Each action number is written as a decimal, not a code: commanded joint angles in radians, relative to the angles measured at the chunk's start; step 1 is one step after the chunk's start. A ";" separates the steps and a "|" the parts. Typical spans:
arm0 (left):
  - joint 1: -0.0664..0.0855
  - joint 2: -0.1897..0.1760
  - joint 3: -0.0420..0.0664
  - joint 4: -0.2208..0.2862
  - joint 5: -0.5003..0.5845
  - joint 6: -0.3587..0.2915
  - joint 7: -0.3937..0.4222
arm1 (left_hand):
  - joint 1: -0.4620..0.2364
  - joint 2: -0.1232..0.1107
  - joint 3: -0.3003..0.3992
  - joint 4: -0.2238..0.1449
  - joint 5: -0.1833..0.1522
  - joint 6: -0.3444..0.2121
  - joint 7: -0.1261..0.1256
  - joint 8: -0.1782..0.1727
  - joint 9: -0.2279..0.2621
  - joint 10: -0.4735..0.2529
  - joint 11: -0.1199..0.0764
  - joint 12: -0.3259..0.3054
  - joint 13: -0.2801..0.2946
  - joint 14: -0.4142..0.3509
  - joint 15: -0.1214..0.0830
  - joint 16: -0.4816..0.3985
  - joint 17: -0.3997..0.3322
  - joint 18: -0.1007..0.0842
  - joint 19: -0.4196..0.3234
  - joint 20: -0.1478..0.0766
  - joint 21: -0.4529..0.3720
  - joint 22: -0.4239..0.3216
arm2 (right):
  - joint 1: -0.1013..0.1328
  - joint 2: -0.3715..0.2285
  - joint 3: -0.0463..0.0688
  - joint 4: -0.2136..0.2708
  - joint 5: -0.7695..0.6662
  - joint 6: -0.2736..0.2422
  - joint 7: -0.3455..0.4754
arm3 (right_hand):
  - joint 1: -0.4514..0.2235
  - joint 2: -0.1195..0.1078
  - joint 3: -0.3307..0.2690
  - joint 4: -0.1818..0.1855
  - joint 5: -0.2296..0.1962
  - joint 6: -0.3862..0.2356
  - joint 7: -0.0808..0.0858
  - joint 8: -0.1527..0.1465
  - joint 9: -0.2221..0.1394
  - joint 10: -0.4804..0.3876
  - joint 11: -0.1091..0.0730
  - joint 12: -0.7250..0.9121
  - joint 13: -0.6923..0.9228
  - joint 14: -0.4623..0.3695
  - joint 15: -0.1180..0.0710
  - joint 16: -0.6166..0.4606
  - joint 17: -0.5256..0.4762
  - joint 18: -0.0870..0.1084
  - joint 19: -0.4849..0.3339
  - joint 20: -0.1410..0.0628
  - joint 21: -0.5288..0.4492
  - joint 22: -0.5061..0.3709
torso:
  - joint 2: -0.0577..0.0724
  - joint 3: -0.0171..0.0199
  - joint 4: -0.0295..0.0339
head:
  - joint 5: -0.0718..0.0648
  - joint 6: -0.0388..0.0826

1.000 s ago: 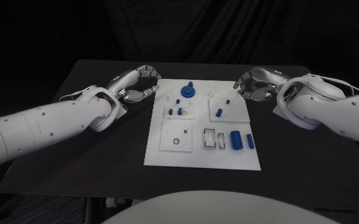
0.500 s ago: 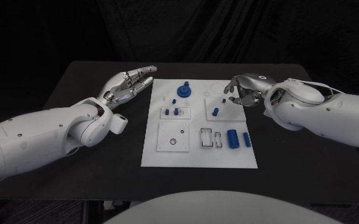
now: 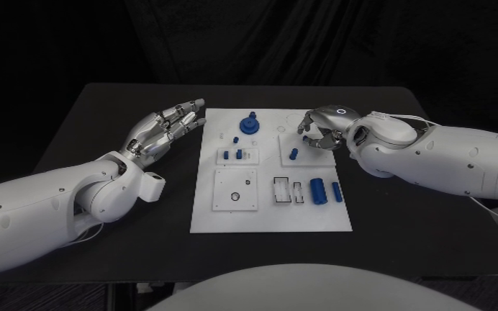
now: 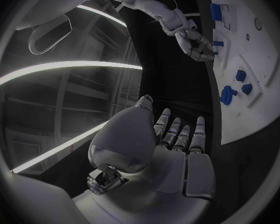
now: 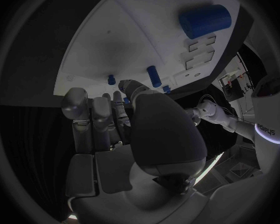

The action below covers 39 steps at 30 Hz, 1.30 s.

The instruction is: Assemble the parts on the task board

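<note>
Both of my hands have shifted since the earlier frames: my right hand (image 3: 319, 128) has come in from beyond the board's far right corner and now hangs over the task board (image 3: 272, 214), while my left hand (image 3: 164, 129) has uncurled and is held raised with its fingers extended, just beside the board's left edge and holding nothing. My right hand's fingers are curled downward over the far right quarter of the board; I cannot tell from the head view whether they already pinch anything, and the right wrist view shows no part between them, so I record it as probably holding nothing. Directly below and slightly toward me from that hand stands a small blue peg (image 3: 293, 155) on its raised square plate, apart from the fingertips. Other parts remain in place: the blue knob (image 3: 249, 123) at the far middle, two short blue pieces (image 3: 232, 155) on the left plate, and the large blue cylinder (image 3: 317, 191) with a slimmer one (image 3: 335, 191) beside it at the near right. My judgement is that the step in hand is picking up the small peg. To do it well I should lower straight down, close thumb and finger on opposite sides of the peg, avoid tilting it, and keep my left hand clear of the board.
</note>
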 commanded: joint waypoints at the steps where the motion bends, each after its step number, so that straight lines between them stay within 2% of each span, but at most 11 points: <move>1: -0.002 0.001 0.001 0.005 0.032 0.051 0.104 | 0.020 0.001 -0.009 -0.001 0.010 0.000 -0.003 -0.002 -0.005 -0.005 0.004 0.001 -0.001 0.005 0.010 -0.005 0.000 0.017 0.004 0.009 -0.001 -0.001 | -0.011 0.007 0.000 -0.015 -0.041 -0.029 -0.010 | -0.012 -0.001 0.003 -0.004 0.005 0.004 -0.004 0.004 0.001 0.010 0.001 -0.003 -0.003 0.006 0.000 0.005 -0.001 -0.011 0.007 0.002 0.007 0.123 | 0.003 -0.0063 0.0010 | 0.000 0.000; 4: -0.003 -0.001 0.001 0.007 0.032 0.056 0.099 | 0.049 0.006 -0.011 -0.005 0.029 0.003 -0.003 -0.001 -0.010 -0.008 0.006 0.004 -0.001 0.015 0.021 -0.002 0.002 0.016 0.015 0.019 0.003 0.006 | -0.016 0.015 0.000 -0.026 -0.042 -0.037 -0.002 | -0.012 0.002 0.006 -0.004 0.011 0.007 -0.006 0.006 0.003 0.020 0.000 -0.002 -0.010 0.011 -0.001 0.011 0.001 -0.013 0.015 0.002 0.021 0.126 | 0.004 -0.0069 0.0011 | -0.002 0.000; 6: -0.004 -0.003 0.001 0.008 0.032 0.058 0.098 | 0.085 0.012 -0.008 -0.011 0.056 0.004 -0.006 -0.001 -0.016 -0.007 0.014 0.013 -0.001 0.029 0.032 0.003 0.005 0.016 0.034 0.031 0.009 0.020 | -0.019 0.021 0.000 -0.032 -0.042 -0.042 0.003 | -0.015 0.004 0.009 -0.006 0.017 0.022 -0.007 0.013 0.009 0.038 -0.003 -0.001 -0.022 0.019 -0.003 0.019 0.003 -0.015 0.024 0.001 0.039 0.130 | 0.004 -0.0072 0.0010 | -0.004 0.000; 9: -0.006 -0.005 0.001 0.010 0.032 0.061 0.097 | 0.094 0.015 -0.009 -0.009 0.060 0.004 -0.007 -0.001 -0.019 -0.006 0.016 0.017 0.000 0.037 0.036 0.006 0.007 0.019 0.044 0.035 0.013 0.030 | -0.024 0.030 0.000 -0.043 -0.042 -0.052 0.009 | -0.013 0.006 0.012 -0.008 0.023 0.027 -0.006 0.016 0.012 0.048 -0.005 -0.001 -0.030 0.021 -0.004 0.022 0.001 -0.016 0.026 0.000 0.044 0.131 | 0.002 -0.0057 0.0003 | -0.005 0.000; 15: -0.008 -0.002 0.001 0.008 0.033 0.068 0.091 | 0.108 0.017 -0.010 -0.008 0.067 0.009 -0.005 0.000 -0.021 -0.005 0.020 0.021 0.000 0.048 0.041 0.010 0.008 0.022 0.057 0.043 0.017 0.036 | -0.029 0.041 0.000 -0.060 -0.043 -0.059 0.017 | -0.011 0.010 0.024 -0.018 0.071 0.052 -0.002 0.031 0.027 0.072 -0.008 -0.005 -0.057 0.029 -0.008 0.033 -0.001 -0.019 0.036 -0.004 0.066 0.135 | 0.001 -0.0052 0.0026 | -0.012 0.000; 19: -0.009 -0.001 0.001 0.007 0.033 0.070 0.087 | 0.114 0.019 -0.009 -0.009 0.070 0.006 -0.004 -0.001 -0.024 -0.007 0.021 0.021 -0.001 0.050 0.045 0.011 0.009 0.022 0.060 0.047 0.018 0.035 | -0.031 0.043 0.000 -0.063 -0.043 -0.065 0.023 | -0.007 0.017 0.031 -0.032 0.106 0.066 -0.002 0.049 0.048 0.114 -0.015 -0.001 -0.078 0.044 -0.013 0.047 0.005 -0.023 0.051 -0.008 0.095 0.141 | 0.001 -0.0045 -0.0015 | -0.010 0.000; 22: -0.009 0.000 0.001 0.005 0.033 0.073 0.082 | 0.121 0.020 -0.008 -0.011 0.074 0.010 -0.001 0.000 -0.024 -0.008 0.023 0.023 0.000 0.054 0.047 0.013 0.009 0.023 0.064 0.050 0.019 0.037 | -0.033 0.044 0.000 -0.066 -0.043 -0.067 0.028 | -0.006 0.022 0.031 -0.043 0.114 0.078 0.002 0.067 0.070 0.135 -0.024 -0.002 -0.090 0.049 -0.020 0.050 0.001 -0.024 0.056 -0.013 0.105 0.142 | 0.001 -0.0047 -0.0006 | -0.011 0.000; 25: -0.010 0.002 0.001 0.004 0.033 0.072 0.076 | 0.133 0.021 -0.008 -0.011 0.078 0.042 0.024 0.007 -0.020 -0.007 0.013 0.027 0.000 0.056 0.051 0.014 0.010 0.026 0.070 0.057 0.020 0.034 | -0.034 0.044 0.000 -0.068 -0.043 -0.068 0.030 | -0.008 0.026 0.026 -0.055 0.118 0.082 0.000 0.092 0.101 0.150 -0.029 -0.003 -0.103 0.051 -0.025 0.051 -0.004 -0.025 0.057 -0.019 0.111 0.143 | 0.001 -0.0054 0.0014 | -0.015 0.000; 28: -0.010 0.005 0.001 0.003 0.033 0.067 0.072 | 0.138 0.020 -0.009 -0.010 0.080 0.063 0.040 0.012 -0.018 -0.005 0.007 0.034 0.001 0.060 0.054 0.016 0.010 0.028 0.078 0.062 0.023 0.040 | -0.035 0.045 0.000 -0.070 -0.043 -0.066 0.030 | -0.013 0.027 0.023 -0.058 0.121 0.072 0.000 0.100 0.114 0.155 -0.028 -0.004 -0.108 0.052 -0.024 0.052 -0.006 -0.026 0.058 -0.020 0.115 0.143 | 0.001 -0.0056 -0.0002 | -0.013 0.000; 34: -0.012 0.010 0.001 -0.001 0.033 0.067 0.066 | 0.141 0.019 -0.010 -0.010 0.083 0.065 0.043 0.012 -0.018 -0.006 0.008 0.034 0.001 0.066 0.056 0.019 0.011 0.030 0.087 0.065 0.027 0.048 | -0.036 0.045 0.000 -0.073 -0.043 -0.060 0.027 | -0.021 0.029 0.019 -0.060 0.124 0.065 0.001 0.112 0.131 0.166 -0.028 -0.002 -0.114 0.056 -0.023 0.055 -0.006 -0.027 0.062 -0.019 0.123 0.145 | 0.001 -0.0054 0.0008 | -0.016 0.000; 39: -0.013 0.013 0.001 -0.004 0.033 0.070 0.060 | 0.144 0.018 -0.010 -0.010 0.086 0.064 0.046 0.012 -0.019 -0.009 0.007 0.032 0.000 0.067 0.058 0.020 0.012 0.031 0.092 0.067 0.028 0.050 | -0.036 0.043 0.000 -0.075 -0.043 -0.051 0.022 | -0.037 0.025 0.016 -0.059 0.128 0.029 -0.002 0.118 0.153 0.177 -0.027 -0.008 -0.128 0.061 -0.019 0.052 -0.017 -0.028 0.068 -0.016 0.130 0.145 | 0.001 -0.0049 0.0012 | -0.018 0.000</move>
